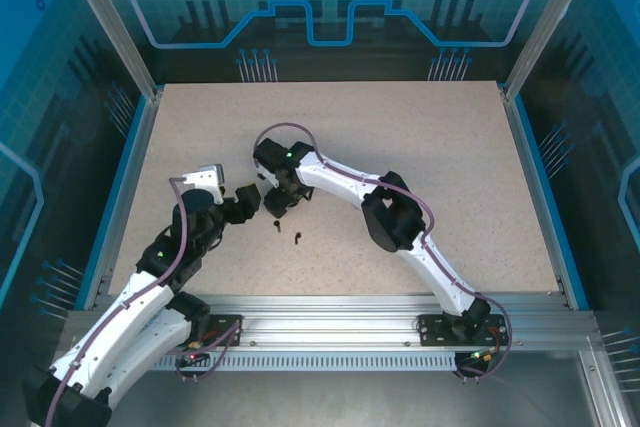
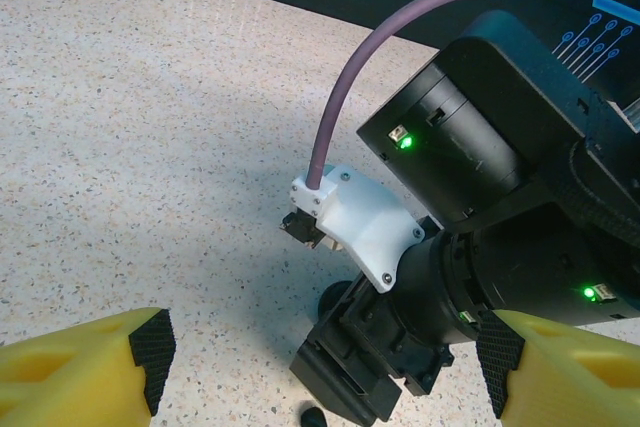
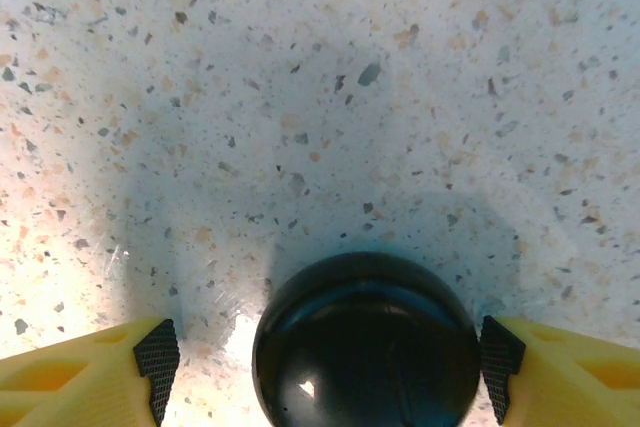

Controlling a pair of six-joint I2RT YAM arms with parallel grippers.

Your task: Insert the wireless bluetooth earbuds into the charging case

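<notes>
A blue-lit glass enclosure walls in a pale speckled surface. The right arm reaches to centre-left and the left arm angles up beside it.

The right tool stands wide, straddling a round black charging case without clamping it; there is a clear gap at one pad. The left tool is also spread and holds nothing. It is aimed at the right arm's wrist.

Just nearer than the tools, two tiny dark pieces lie loose on the surface, apparently the black earbuds.

The work looks barely begun. No earbud is seen seated, and both dark ones are outside the case. The case presents a smooth glossy dome, seemingly shut, so its contents cannot be told. It probably needs opening before anything goes in.
</notes>
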